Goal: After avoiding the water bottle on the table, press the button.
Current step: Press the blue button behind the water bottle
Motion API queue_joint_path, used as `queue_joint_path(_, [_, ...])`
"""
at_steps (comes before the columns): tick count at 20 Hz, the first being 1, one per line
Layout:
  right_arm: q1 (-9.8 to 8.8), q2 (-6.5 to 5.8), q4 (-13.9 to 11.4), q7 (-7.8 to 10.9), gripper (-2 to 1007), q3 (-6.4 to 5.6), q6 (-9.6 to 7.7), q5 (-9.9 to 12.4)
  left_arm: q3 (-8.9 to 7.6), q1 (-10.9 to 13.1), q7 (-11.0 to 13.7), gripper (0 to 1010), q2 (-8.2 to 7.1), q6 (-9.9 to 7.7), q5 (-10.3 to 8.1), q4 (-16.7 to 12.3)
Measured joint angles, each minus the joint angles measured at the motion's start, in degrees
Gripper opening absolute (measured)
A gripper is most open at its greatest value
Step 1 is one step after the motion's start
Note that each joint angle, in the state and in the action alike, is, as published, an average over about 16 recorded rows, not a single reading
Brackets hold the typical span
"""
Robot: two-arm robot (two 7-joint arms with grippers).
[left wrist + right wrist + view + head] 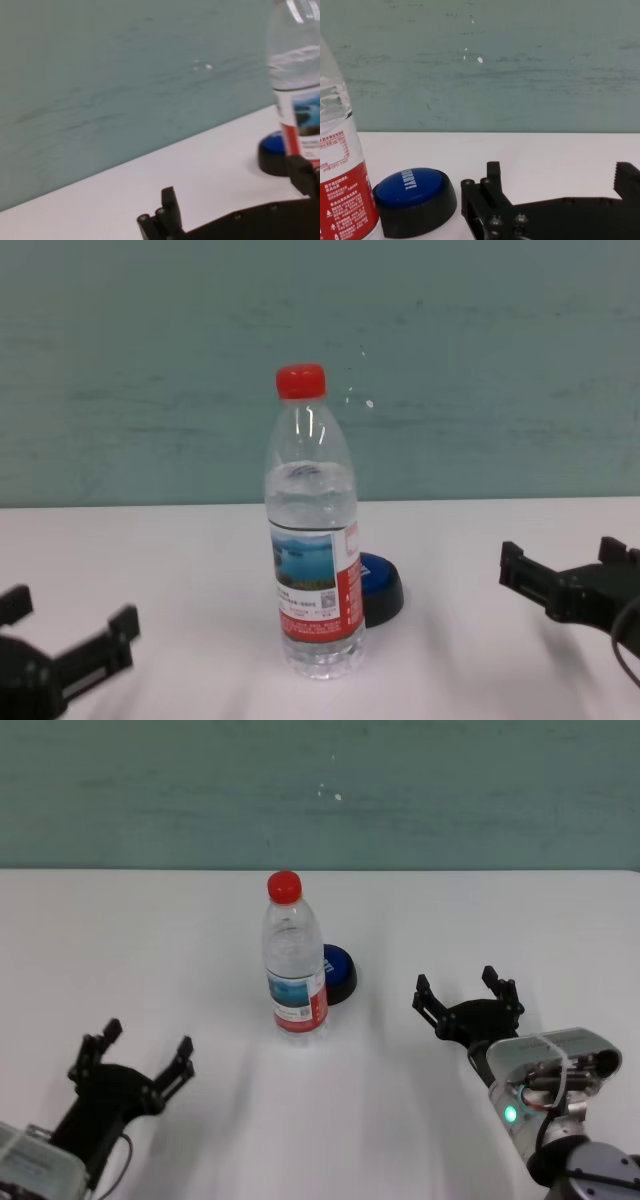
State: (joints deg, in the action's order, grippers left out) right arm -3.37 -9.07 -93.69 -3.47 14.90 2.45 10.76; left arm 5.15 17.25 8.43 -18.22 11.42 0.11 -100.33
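Observation:
The water bottle (294, 960) stands upright mid-table, red cap on top; it also shows in the chest view (311, 540), the left wrist view (299, 85) and the right wrist view (342, 175). The blue button (339, 973) sits just behind and right of it, partly hidden by it; it also shows in the chest view (380, 587), the left wrist view (274, 150) and the right wrist view (412, 192). My right gripper (466, 992) is open and empty, to the right of the button, apart from it. My left gripper (141, 1052) is open and empty at the near left.
The white table (150, 950) ends at a teal wall (320, 790) behind. Bare tabletop lies between the button and my right gripper.

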Motion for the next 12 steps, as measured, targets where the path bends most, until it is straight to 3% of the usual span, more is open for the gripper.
queue_joint_path(12, [0.0, 0.0, 0.0, 0.0, 1004, 0.0, 0.0, 0.0, -0.42, 2.95, 6.83, 1000, -2.69, 2.51, -1.83, -1.16])
